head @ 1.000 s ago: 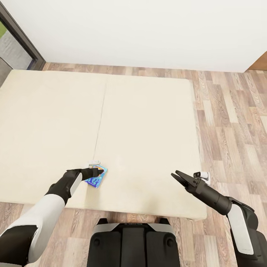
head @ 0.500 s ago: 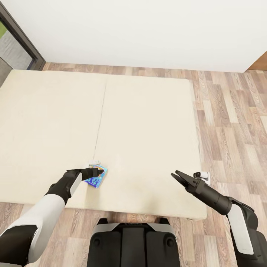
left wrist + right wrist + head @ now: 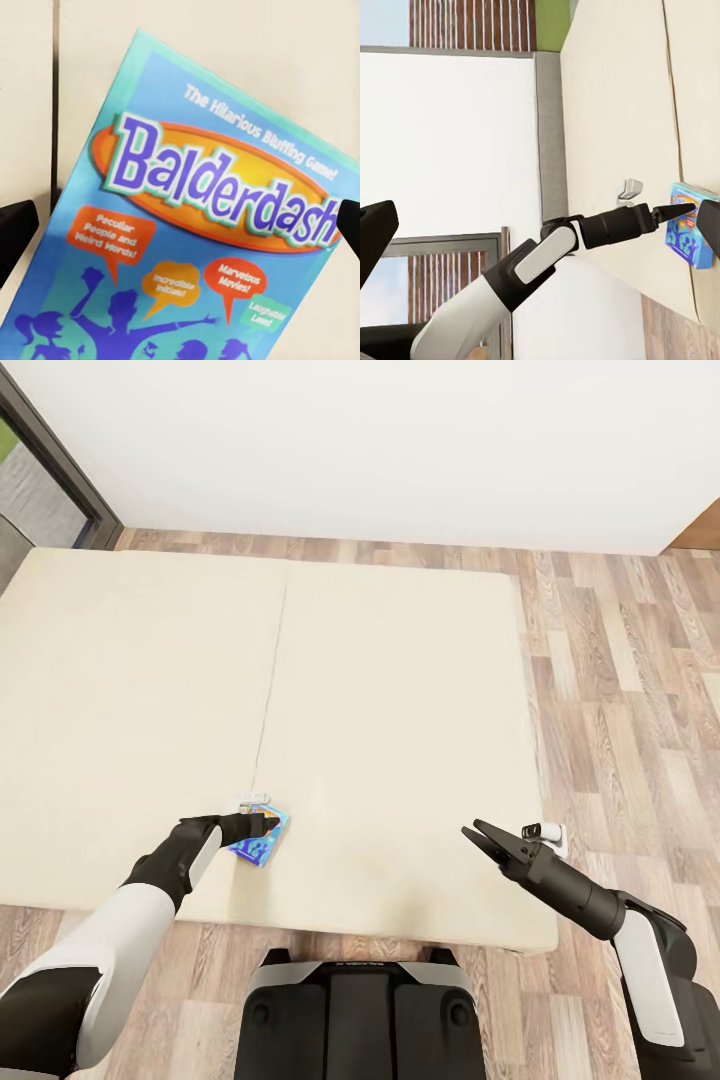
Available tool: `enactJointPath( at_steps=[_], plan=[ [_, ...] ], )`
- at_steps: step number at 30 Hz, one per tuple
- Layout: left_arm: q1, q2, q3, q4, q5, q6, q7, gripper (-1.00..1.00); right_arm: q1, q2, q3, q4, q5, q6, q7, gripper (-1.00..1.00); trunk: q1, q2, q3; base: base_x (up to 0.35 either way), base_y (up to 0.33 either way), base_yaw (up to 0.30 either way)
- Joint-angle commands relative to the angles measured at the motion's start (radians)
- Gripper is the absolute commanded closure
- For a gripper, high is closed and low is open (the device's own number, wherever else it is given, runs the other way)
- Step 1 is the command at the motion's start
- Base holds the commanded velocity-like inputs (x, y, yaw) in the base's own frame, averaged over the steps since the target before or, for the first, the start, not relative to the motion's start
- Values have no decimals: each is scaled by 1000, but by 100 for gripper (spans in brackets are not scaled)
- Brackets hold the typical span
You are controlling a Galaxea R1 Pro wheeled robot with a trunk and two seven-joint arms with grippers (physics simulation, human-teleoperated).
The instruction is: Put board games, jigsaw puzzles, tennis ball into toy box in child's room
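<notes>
Blue printed cardboard faces my left wrist camera: the small board game (image 3: 195, 225), its cover reading "Balderdash", lies flat on the beige bed (image 3: 400, 690). From the head view it sits near the bed's near edge, just right of the seam between the two mattress halves and left of my trunk. My left gripper (image 3: 262, 823) is right over the box, its fingertips (image 3: 15, 225) showing at either side of the cover in the wrist view. The jaws look spread to either side of the lid, not pressing on it, so I read that hand as open and holding nothing. My right gripper (image 3: 480, 836) hangs over the near right part of the bed, well apart from the box, jaws parted and empty.

I judge the box to be light and stiff, a thin lidded carton with a glossy, slightly slippery face. Lying flat on a soft mattress, it gives little to pinch from above, and pressing down may sink it. I would take it across its narrow width, by the two long edges, squeezing gently so the lid does not buckle or slide off.
</notes>
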Motion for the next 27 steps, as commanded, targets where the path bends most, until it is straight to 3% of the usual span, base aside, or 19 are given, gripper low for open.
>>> enactJointPath(
  at_steps=[1, 27],
  plan=[
    [0, 0, 1, -1, 8, 8, -1, -100, 0, 0, -1, 0, 2, 4, 4, -100, 1, -1, -1, 0, 0, 0],
    [0, 0, 1, -2, 8, 8, -2, -100, 0, 0, -1, 1, 2, 4, 4, -100, 1, -1, -1, 0, 0, 0]
  ],
)
